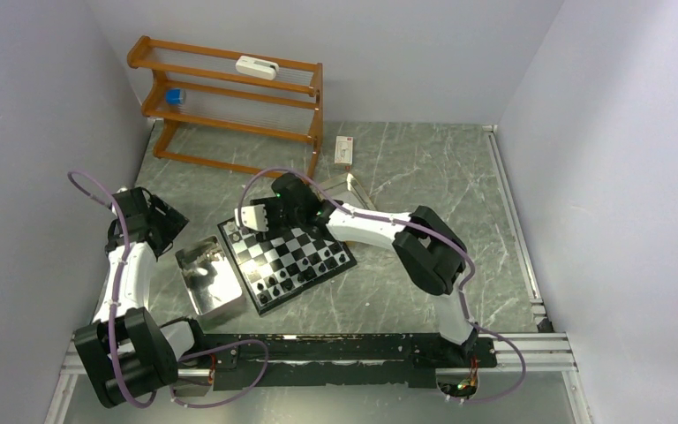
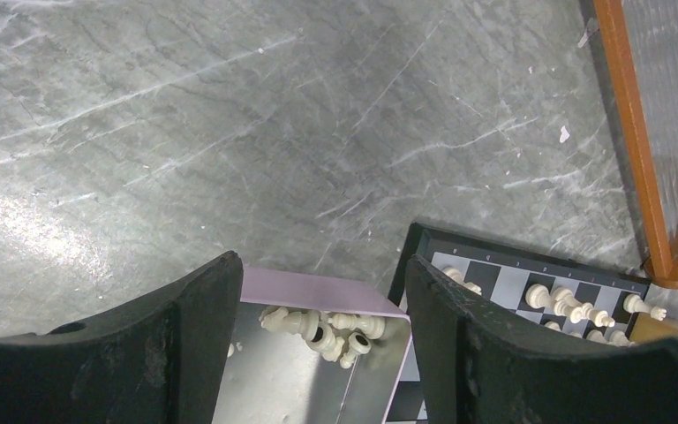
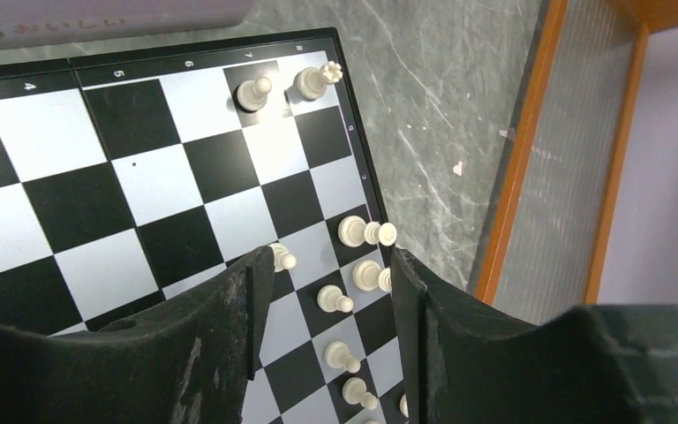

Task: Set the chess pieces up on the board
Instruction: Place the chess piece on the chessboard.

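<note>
The board (image 1: 293, 259) lies tilted at the table's middle, with black chess pieces (image 1: 311, 270) along its near side. My right gripper (image 1: 256, 217) hovers over its far left corner. In the right wrist view it (image 3: 331, 258) stands open above a row of standing cream-white pawns (image 3: 332, 299), holding nothing. More white pieces (image 3: 364, 232) stand along the board's edge (image 3: 106, 203). My left gripper (image 1: 164, 223) is left of the board, open and empty (image 2: 322, 265), just beyond the back left corner of a metal tray with a heap of white pieces (image 2: 322, 331) lying in it.
The metal tray (image 1: 221, 296) sits against the board's left side. A wooden rack (image 1: 229, 97) (image 3: 512, 203) stands at the back left, its edge close to the board. A small white box (image 1: 343, 152) lies behind the board. Walls close in on both sides.
</note>
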Motion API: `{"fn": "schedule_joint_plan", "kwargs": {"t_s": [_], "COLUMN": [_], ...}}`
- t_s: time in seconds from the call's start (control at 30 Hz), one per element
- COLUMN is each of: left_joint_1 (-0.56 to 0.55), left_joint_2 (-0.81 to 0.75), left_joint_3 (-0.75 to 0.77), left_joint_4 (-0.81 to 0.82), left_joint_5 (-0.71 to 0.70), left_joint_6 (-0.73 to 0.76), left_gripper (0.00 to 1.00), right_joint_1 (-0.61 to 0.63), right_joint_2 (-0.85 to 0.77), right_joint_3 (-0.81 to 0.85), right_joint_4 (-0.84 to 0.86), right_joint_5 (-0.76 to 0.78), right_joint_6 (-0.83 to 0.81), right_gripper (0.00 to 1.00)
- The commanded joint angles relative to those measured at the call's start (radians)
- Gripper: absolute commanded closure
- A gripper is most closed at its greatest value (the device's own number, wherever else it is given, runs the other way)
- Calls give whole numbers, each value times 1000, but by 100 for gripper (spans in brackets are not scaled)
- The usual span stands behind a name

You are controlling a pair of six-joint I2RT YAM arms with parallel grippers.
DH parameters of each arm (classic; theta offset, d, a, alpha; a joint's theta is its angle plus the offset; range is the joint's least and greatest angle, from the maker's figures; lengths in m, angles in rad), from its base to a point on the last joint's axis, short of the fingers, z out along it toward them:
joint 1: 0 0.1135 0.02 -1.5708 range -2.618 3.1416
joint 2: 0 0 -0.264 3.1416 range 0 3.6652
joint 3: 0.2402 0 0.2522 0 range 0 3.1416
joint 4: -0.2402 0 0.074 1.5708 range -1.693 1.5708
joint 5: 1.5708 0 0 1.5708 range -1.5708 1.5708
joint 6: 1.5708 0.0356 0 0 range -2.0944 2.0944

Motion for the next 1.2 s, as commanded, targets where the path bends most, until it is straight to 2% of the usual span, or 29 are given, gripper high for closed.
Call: {"fn": "schedule_joint_plan", "kwargs": {"t_s": [0.0,0.17,0.3,1.17], "left_joint_1": [-4,-4,-4,-4], "left_joint_2": [0,-1,0,11], "left_joint_3": [-7,-5,-5,9], "left_joint_4": [32,33,36,30], "left_joint_5": [-10,-10,-10,-10], "left_joint_6": [17,16,14,11], "left_gripper": [28,28,27,28], "right_joint_1": [22,33,36,34], "right_joint_2": [28,44,70,144], "right_joint_3": [-41,-76,-64,-9], "right_joint_4": [125,216,213,209], "right_joint_5": [82,146,147,240], "right_joint_6": [-15,-44,-67,-146], "right_gripper": [44,38,33,38]}}
